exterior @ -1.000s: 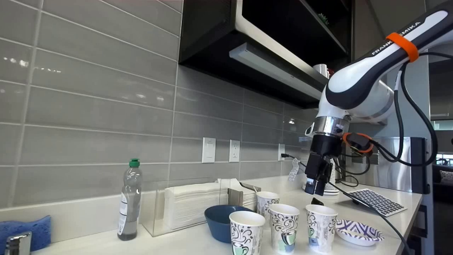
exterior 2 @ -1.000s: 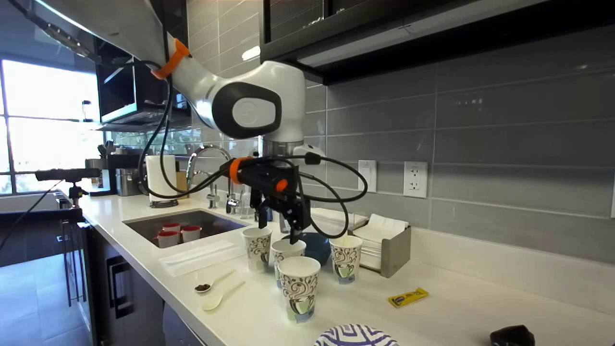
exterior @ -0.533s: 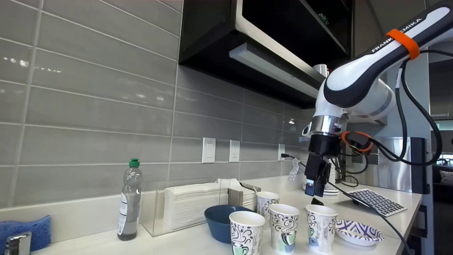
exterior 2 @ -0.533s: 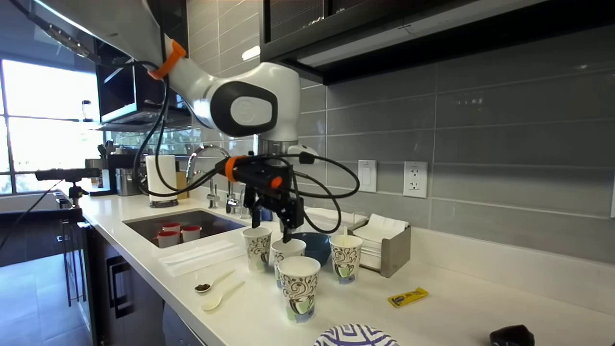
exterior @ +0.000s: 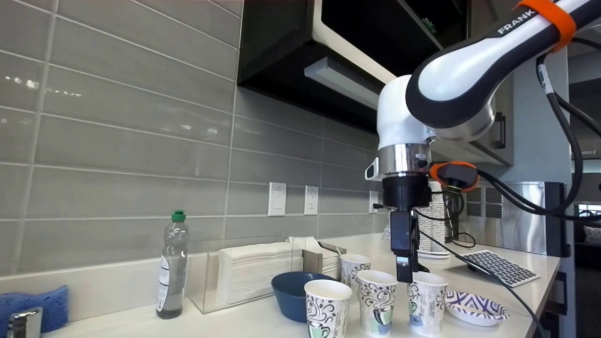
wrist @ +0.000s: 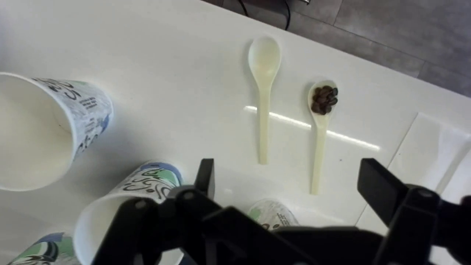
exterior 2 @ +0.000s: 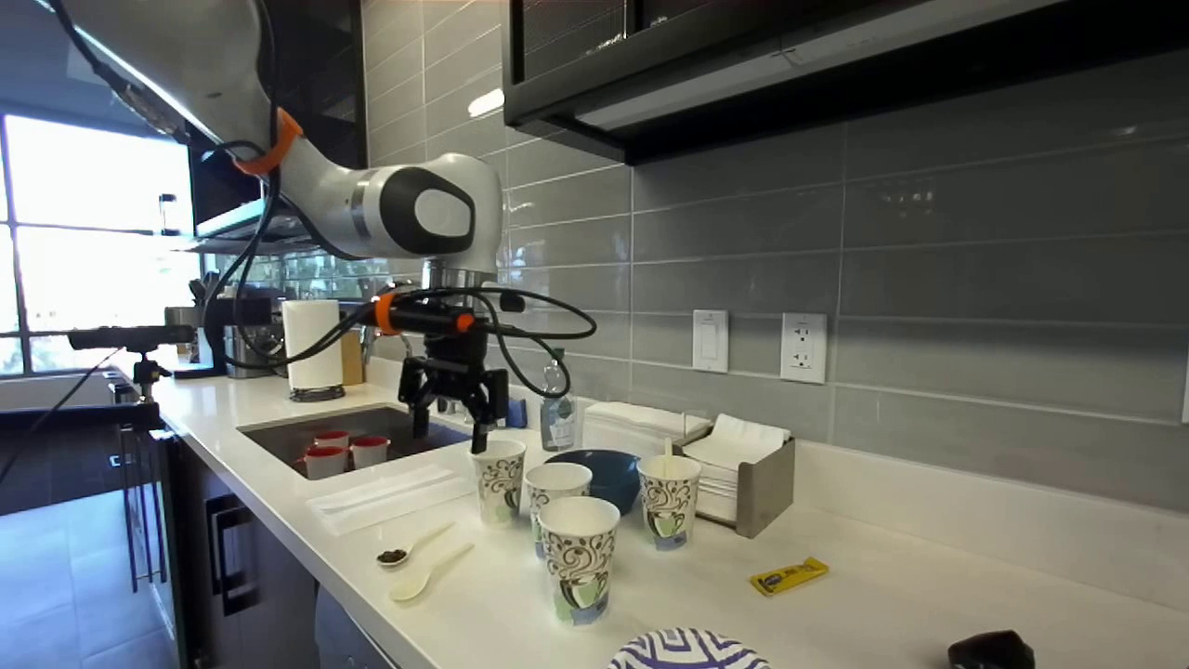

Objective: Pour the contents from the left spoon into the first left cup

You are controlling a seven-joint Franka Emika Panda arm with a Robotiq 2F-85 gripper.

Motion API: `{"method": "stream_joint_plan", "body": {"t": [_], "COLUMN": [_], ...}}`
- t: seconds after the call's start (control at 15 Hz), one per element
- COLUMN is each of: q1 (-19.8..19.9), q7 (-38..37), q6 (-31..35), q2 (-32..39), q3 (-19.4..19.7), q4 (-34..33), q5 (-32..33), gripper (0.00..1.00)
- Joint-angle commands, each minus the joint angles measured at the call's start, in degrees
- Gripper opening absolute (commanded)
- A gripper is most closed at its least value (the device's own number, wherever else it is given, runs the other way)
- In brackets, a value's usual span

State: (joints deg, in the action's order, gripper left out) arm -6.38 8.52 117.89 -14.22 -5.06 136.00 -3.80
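Observation:
The left spoon [exterior 2: 409,544] is pale with dark beans in its bowl and lies on the counter. It also shows in the wrist view [wrist: 319,147], right of an empty pale spoon [wrist: 264,92]. The first left cup [exterior 2: 499,488] is white paper with a scattered pattern and stands upright. It also shows in an exterior view [exterior: 327,307]; in the wrist view the cup [wrist: 274,213] is mostly hidden behind the gripper. My gripper [wrist: 287,167] is open and empty, above the counter. In both exterior views the gripper [exterior 2: 450,439] [exterior: 408,277] hangs pointing down, apart from the spoons.
Several similar cups [exterior 2: 578,557] stand close by, one with a stick in it [exterior 2: 669,502]. A dark blue bowl [exterior 2: 604,474] and napkin holder [exterior 2: 766,488] are behind them. A sink [exterior 2: 269,441] with red-rimmed cups, a flat napkin [exterior 2: 390,497] and the counter edge [exterior 2: 362,613] lie nearby.
The arm and open gripper have moved left in both exterior views. The gripper is lower in one of them and has turned somewhat. The cups and spoons have not moved.

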Motion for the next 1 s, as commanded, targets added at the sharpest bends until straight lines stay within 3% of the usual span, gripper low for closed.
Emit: {"method": "stream_joint_plan", "body": {"t": [0.0, 0.47, 0.93], "q1": [-0.34, -1.15, -5.35], "q7": [-0.11, 0.78, -3.21], "q6": [-0.09, 0.26, 7.38], "q2": [0.83, 3.38, 5.05], "q3": [-0.22, -0.84, -6.11], "q4": [-0.31, -1.86, -0.62], "q5": [0.26, 0.23, 1.39], "gripper": [1.0, 1.0, 1.0]}}
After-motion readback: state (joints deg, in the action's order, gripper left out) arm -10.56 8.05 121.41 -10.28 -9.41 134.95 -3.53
